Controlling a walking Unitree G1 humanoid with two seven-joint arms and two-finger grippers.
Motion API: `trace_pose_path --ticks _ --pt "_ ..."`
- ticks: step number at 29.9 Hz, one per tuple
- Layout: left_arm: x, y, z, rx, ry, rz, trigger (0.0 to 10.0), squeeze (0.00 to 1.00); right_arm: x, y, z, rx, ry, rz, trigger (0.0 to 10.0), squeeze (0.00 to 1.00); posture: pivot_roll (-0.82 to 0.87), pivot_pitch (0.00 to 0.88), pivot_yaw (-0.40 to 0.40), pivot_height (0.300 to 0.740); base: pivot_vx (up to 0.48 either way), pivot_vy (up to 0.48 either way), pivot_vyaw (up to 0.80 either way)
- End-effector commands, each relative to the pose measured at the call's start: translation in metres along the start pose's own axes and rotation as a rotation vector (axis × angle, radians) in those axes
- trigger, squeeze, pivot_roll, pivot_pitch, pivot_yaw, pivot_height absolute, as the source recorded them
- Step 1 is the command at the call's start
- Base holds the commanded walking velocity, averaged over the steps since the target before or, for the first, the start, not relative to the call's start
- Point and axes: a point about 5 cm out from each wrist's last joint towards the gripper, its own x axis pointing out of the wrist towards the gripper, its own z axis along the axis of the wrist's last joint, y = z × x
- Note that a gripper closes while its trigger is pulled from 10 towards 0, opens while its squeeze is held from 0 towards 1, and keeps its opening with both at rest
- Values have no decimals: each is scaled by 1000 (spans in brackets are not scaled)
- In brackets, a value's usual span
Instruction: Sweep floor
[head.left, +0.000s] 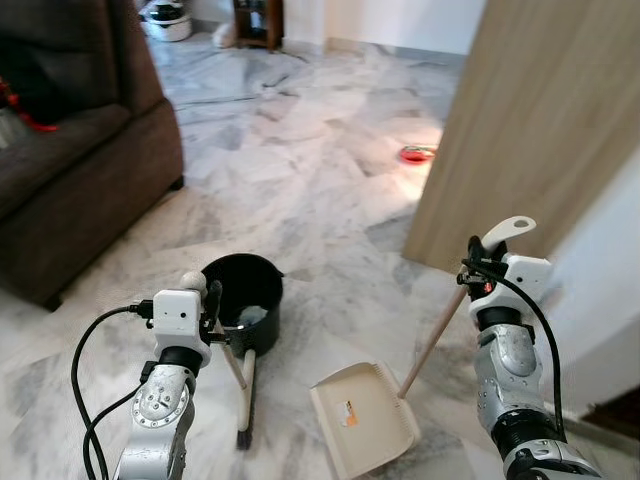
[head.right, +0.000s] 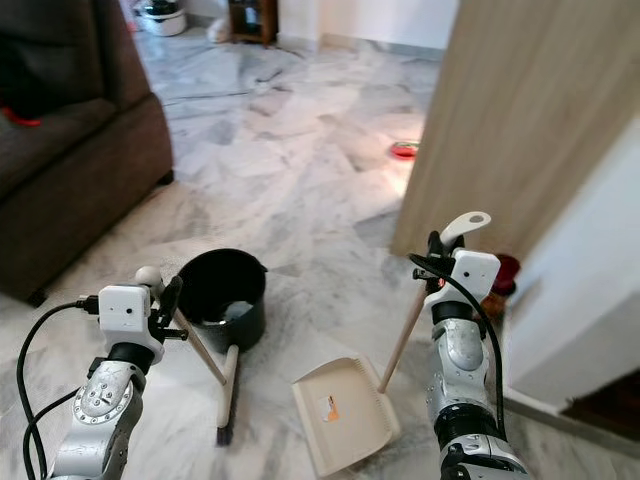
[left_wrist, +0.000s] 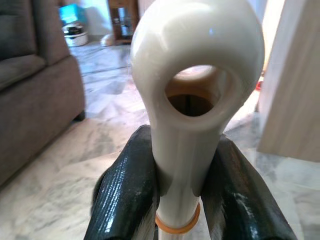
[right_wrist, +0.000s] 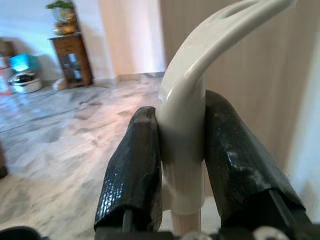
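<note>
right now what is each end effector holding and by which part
The left end effector grips the broom by the cream cap at its handle's top. The right end effector grips the dustpan by its handle's cream top end.

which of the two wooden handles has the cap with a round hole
The broom handle in the left gripper; the dustpan handle ends in a curved hook.

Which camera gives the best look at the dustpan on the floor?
The left eye view: the whole cream dustpan lies open on the marble, its handle rising to the right gripper. The right eye view shows it too. The right wrist view shows the handle's curved top between the fingers.
</note>
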Motion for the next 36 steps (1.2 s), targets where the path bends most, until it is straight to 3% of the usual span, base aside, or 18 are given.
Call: trace_pose_path --ticks 1,36 --pt "5 1 11 15 -52 1 10000 0 4 1 4 11 -15 -5 10000 0 100 75 19 740 0 0 -800" --pt "6 1 10 52 -41 -5 10000 0 4 2 3 -8 -7 -11 10000 0 100 82 24 740 0 -46 -800"
